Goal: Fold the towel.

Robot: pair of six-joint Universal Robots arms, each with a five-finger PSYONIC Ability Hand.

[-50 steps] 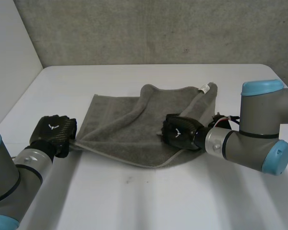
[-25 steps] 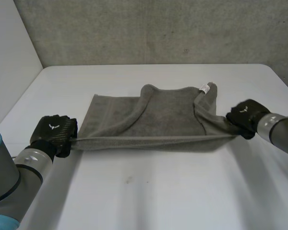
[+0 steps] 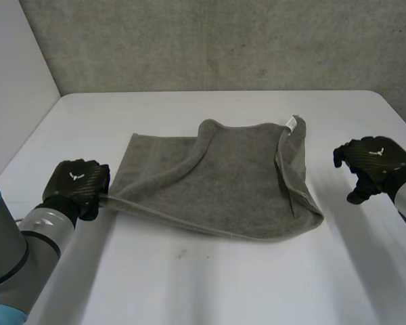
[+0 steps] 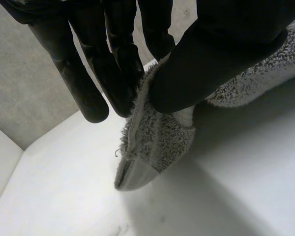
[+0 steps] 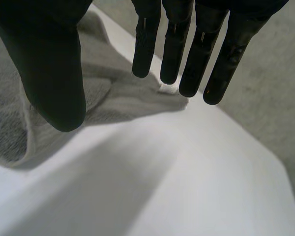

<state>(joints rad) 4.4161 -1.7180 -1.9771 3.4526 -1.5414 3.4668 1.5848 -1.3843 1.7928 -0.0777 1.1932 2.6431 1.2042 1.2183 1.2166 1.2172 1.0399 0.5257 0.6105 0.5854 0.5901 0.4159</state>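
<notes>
Towel: the grey towel (image 3: 216, 179) lies rumpled mid-worktop (image 3: 223, 284), its right side doubled over.
Left hand: the near-left corner is pinched between thumb and fingers of the left hand (image 3: 74, 186).
Right hand: the right hand (image 3: 375, 162) is held beside the towel, apart from it, with fingers straight and nothing held.
Change: the near edge, pulled taut between both hands a moment ago, has been released at its right end and now lies slack.
Meaning: probably straightening only, with the fold itself not yet made.
</notes>
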